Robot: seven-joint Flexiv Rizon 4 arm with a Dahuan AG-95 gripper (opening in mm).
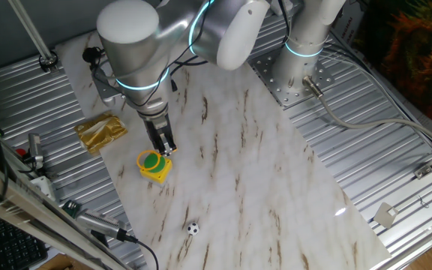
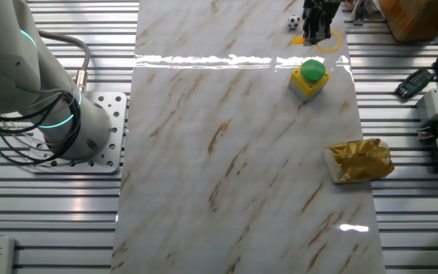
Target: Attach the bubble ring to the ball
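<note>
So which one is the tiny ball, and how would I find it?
Start on the long white marble board in the middle of the table. In one fixed view, look past the yellow box with the green button toward the board's near edge. The ball sits there alone, white with black patches like a mini soccer ball, much smaller than the button.

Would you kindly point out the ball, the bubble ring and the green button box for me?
ball (image 1: 193, 229), one fixed view, centre of the ball.
bubble ring (image 2: 331, 44), the other fixed view, the loop's lower right rim.
green button box (image 2: 310, 76), the other fixed view, the green button's top.
</note>
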